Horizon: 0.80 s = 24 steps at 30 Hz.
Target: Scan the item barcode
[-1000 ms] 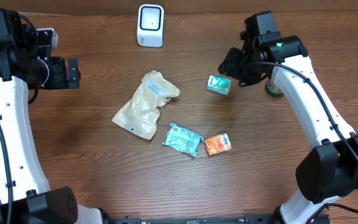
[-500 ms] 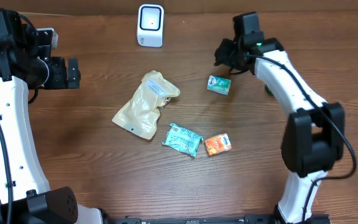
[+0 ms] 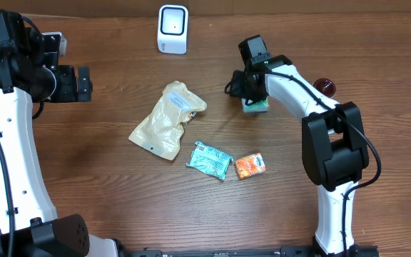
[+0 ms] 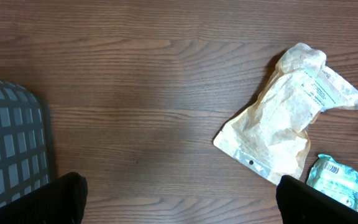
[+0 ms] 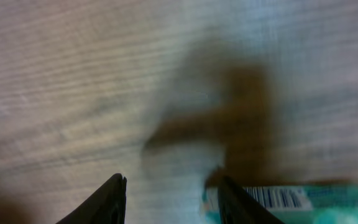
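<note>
Green packet [image 5: 291, 198] just beside right tool [image 5: 171, 186]; jaws apart

The table [image 3: 105, 193] is brown wood with a straight, clear grain, smooth and mostly matt. At its far edge the scanner [image 3: 173, 28] is smooth, glossy white plastic. The cream pouch [image 4: 284, 118] looks like matt, paper-like film, heavily creased. Nearer, the teal packet [image 3: 209, 158] and orange packet [image 3: 250, 165] are shiny, crinkled film. The small green packet [image 3: 257, 106] is printed film too. The left arm [image 3: 9, 146] and right arm [image 3: 295, 84] have smooth white plastic shells and matt black joints.
</note>
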### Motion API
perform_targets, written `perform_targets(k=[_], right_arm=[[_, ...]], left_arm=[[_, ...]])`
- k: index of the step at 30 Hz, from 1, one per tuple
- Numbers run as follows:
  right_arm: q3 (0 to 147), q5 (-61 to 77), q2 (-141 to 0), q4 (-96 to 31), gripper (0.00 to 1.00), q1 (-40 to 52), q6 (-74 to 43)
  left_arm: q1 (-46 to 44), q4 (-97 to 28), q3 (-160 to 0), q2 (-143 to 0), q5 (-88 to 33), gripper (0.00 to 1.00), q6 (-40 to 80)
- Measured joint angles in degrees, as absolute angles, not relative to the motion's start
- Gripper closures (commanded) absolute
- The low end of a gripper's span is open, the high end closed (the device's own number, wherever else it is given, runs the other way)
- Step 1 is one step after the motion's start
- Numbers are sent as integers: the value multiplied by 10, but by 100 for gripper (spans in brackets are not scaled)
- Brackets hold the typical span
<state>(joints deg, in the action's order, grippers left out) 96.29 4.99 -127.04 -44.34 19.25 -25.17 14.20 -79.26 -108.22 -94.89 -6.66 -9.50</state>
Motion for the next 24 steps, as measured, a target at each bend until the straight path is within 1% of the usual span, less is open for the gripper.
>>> perform_targets(k=[8,13,19,20,22,24], right_arm=[[963,100,-1270,-569,55,193,-224],[963,108,-1257,-621,55,192,-214],[965,114,-1149,-653,54,158,-210],[968,114,-1131,-656,55,144,-209],[974,114,-1108,-656,63,117,-209],[974,116,-1102,-652,66,86,-208]], left_arm=[[142,-792,-1082,-949,-67,0,-95],[142,-793,-1082,-949,-67,1,-95],[142,-793,-1082,-949,-67,0,-95],[142,-792,-1082,-949,-67,0,-95],[142,-793,-1082,-949,-67,0,-95],[142,-793,-1082,-949,-67,0,-95]])
